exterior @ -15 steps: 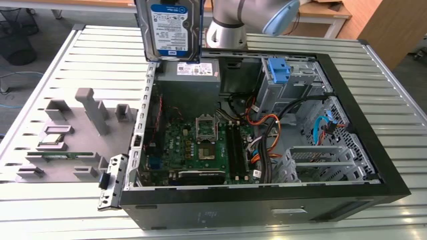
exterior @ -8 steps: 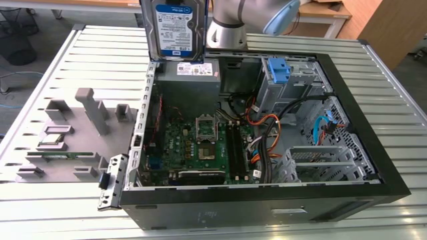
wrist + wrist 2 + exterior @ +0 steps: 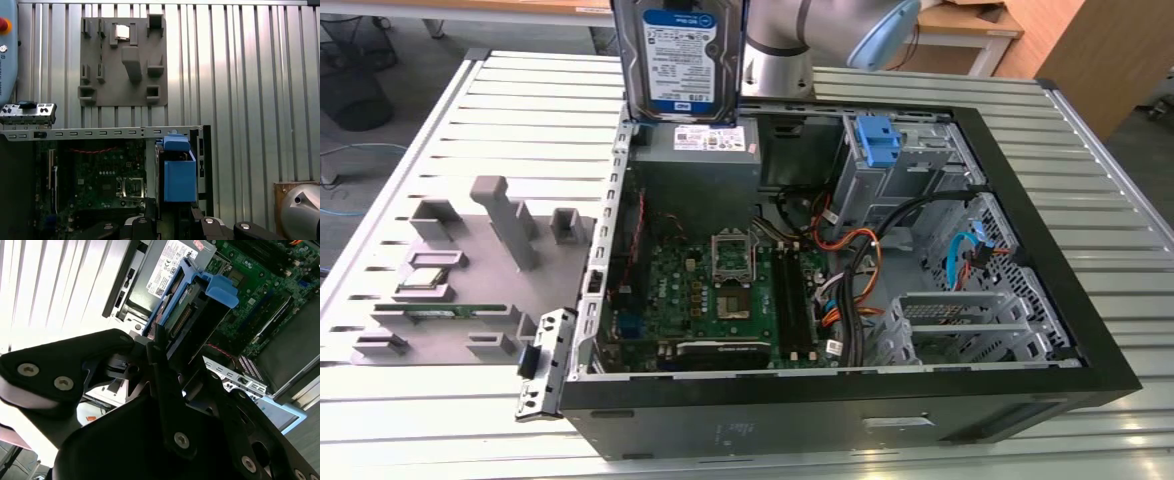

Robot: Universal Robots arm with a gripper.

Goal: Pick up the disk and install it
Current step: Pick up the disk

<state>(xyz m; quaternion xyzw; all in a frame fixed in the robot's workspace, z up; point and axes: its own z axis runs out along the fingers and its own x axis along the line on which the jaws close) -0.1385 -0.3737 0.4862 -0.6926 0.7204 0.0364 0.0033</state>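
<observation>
Closed tight with the black jointed hand [image 3: 167,347] on the disk [image 3: 683,50], a flat silver rectangle with a white-and-blue label in a blue plastic frame. Held upright just above the open black case [image 3: 1081,350], over its grey boxy power supply [image 3: 700,150]. Beside the case, flat on the ribbed metal surface [image 3: 520,90], a grey moulded tray [image 3: 480,290].

I work in what looks like a robotics lab or workshop. A slatted metal table [image 3: 440,120] carries an opened computer case [image 3: 1110,372] with its motherboard [image 3: 720,290] bare, beside a grey parts fixture [image 3: 480,285]. Behind the table stand a wooden desk [image 3: 961,25] and a cabinet [image 3: 1094,50].
</observation>
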